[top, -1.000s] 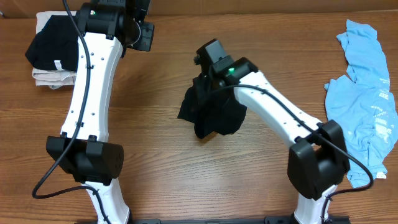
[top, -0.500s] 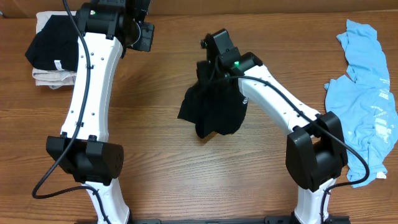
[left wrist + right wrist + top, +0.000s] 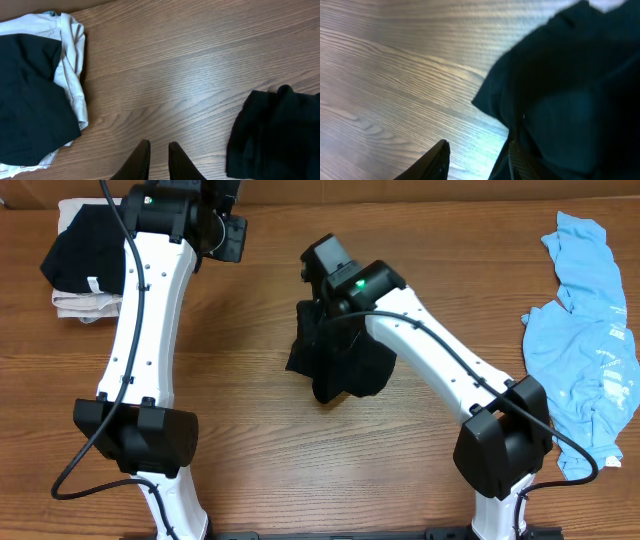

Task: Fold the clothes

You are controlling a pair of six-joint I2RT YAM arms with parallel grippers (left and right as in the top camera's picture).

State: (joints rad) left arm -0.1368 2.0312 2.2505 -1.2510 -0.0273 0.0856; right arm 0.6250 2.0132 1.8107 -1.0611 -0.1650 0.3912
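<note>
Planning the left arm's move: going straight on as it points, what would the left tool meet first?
The left tool would probably meet bare wooden table, between the folded pile and the black garment; depth is unclear.

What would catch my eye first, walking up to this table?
A crumpled black T-shirt lies heaped mid-table, with the right arm's pincer poised at its edge. A light-blue shirt sprawls unfolded at the table's right edge. A neat folded pile, black cloth on pale, sits in the far-left corner.
</note>
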